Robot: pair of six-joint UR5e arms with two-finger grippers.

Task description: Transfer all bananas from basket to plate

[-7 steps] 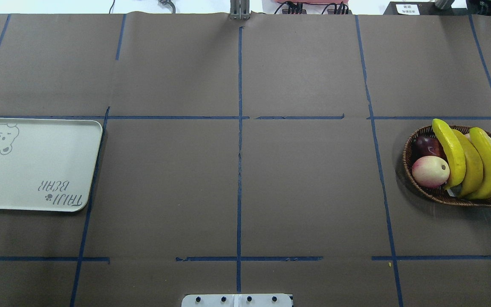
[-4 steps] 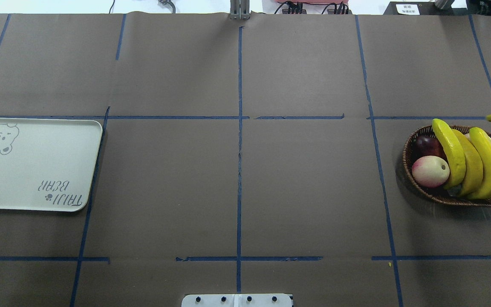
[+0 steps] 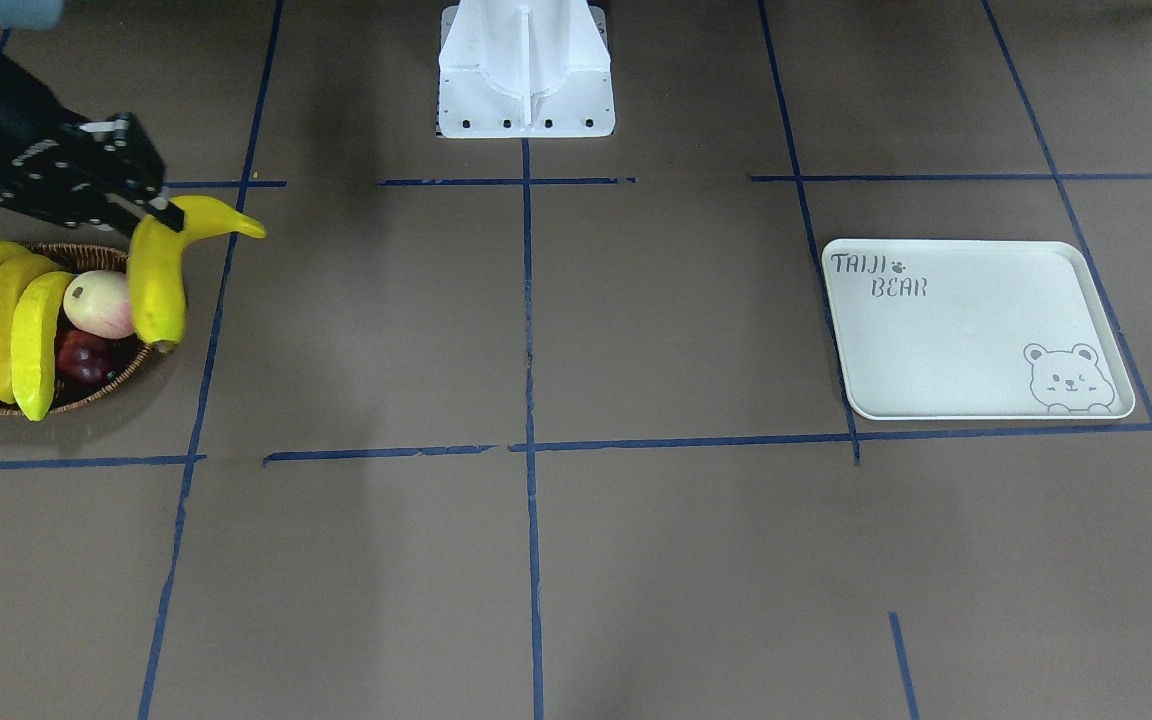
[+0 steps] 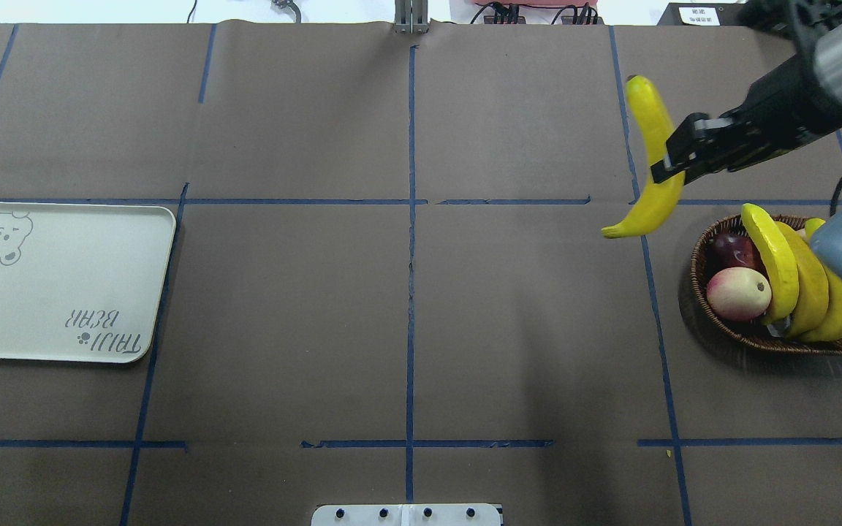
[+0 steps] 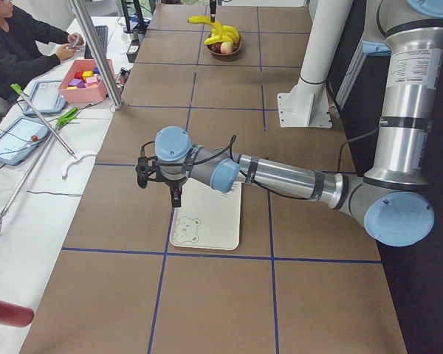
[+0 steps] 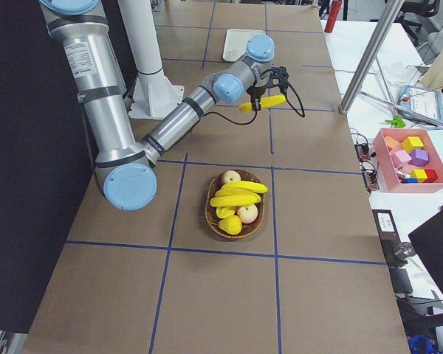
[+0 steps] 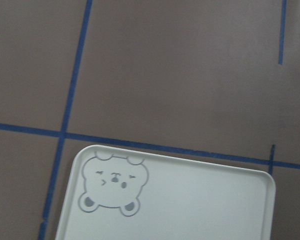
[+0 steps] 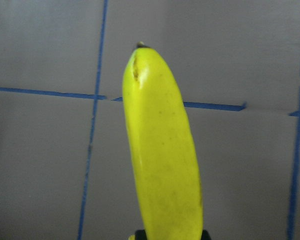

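Desk (image 4: 523, 307) of brown paper carries, from overhead, a flat rectangular off-white plate (image 4: 63, 292) at nine o'clock and a shallow brown wicker basket (image 4: 717, 325) at three, holding three long yellow bananas (image 4: 779, 259). A fourth banana (image 4: 655, 124) hangs at the basket's eleven o'clock, clamped in the right fingers (image 4: 666, 169). Whether the left fingers (image 5: 176, 193), above the plate's edge, are apart I cannot tell.
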